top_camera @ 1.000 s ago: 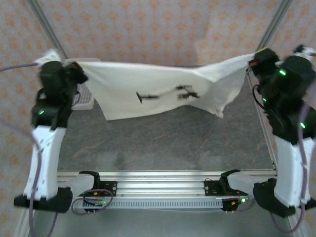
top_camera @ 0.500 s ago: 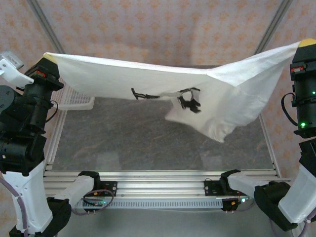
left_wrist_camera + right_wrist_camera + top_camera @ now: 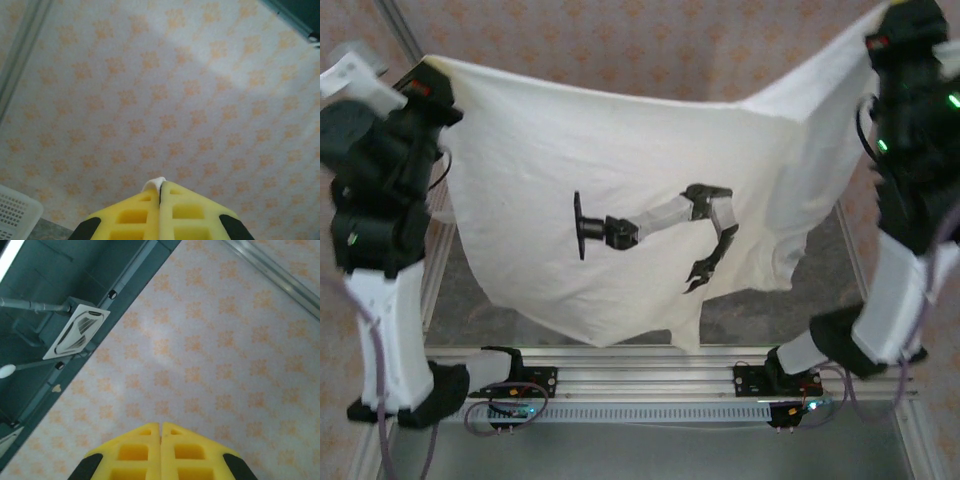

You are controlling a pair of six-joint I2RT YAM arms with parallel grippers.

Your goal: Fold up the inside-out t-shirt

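Observation:
The inside-out t-shirt [image 3: 620, 140] hangs spread in the air between my two raised arms. It is off-white, with a dark print of a robot arm [image 3: 650, 225] at its middle, and its lower edge droops toward the near rail. My left gripper [image 3: 428, 70] is shut on its top left corner. In the left wrist view a small tuft of the white cloth [image 3: 154, 183] sticks out between the shut yellow fingers [image 3: 130, 215] of that gripper [image 3: 160, 186]. My right gripper [image 3: 882, 28] is shut on the top right corner. In the right wrist view that gripper [image 3: 160, 426] has its jaws pressed together, and the cloth is hidden there.
A white mesh basket [image 3: 12, 217] stands at the table's left edge. The grey tabletop [image 3: 760, 322] shows below the shirt's right side. An aluminium rail [image 3: 640, 358] runs along the near edge, and a frame post [image 3: 398, 30] rises behind. A patterned wall [image 3: 175, 90] stands behind.
Both arms have swung up and toward the camera. The shirt, stretched lower in the air before, now hangs high as a broad sheet with the print facing the camera.

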